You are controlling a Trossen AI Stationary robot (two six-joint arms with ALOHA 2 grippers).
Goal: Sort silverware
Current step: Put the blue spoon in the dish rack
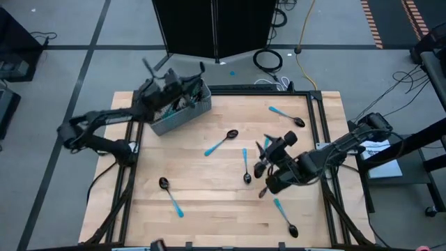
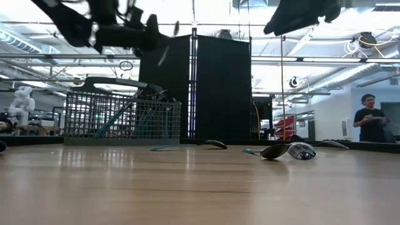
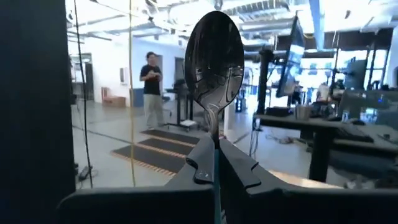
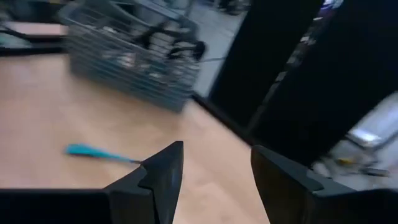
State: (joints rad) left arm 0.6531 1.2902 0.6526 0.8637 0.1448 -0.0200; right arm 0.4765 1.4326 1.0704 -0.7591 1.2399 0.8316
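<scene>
Your table [image 1: 209,209] is pale wood planks w/ a dark frame; only the high view gives you the whole layout. The grey wire-mesh basket [image 1: 182,111] sits at 11 o'clock on the top, w/ more silverware inside; the low view adds its fine square grid [image 2: 122,119] and blue handles leaning in it.

Left arm [image 1: 97,129] reaches in from 9 o'clock. Left gripper [image 1: 155,78] hangs over the basket's outer edge, clenched on a spoon [image 3: 213,68]. Only the left wrist view shows you that grip close: handle pinched between the 2 dark fingers [image 3: 239,168], oval polished bowl upright, mirroring the room. A person [image 3: 150,87] stands far off in that view; the low view has a person [image 2: 370,119] at 3 o'clock in the room behind.

Right arm [image 1: 348,146] comes from 3 o'clock. Right gripper [image 1: 268,148] hovers at about 2 o'clock from table centre, released, holding nothing. Its wrist view shows you the 2 matte black fingers [image 4: 161,180] half open over bare wood, w/ 1 blue handle [image 4: 93,151] lying beyond.

Loose spoons from above, slim light-blue handles, dark glossy bowls: 1 at 1 o'clock [image 1: 287,116], 1 near centre [image 1: 221,141], 1 just beside the right gripper [image 1: 245,166], 1 at 5 o'clock [image 1: 285,217], 1 at 8 o'clock [image 1: 171,195].

No readable writing or brand in any view.
</scene>
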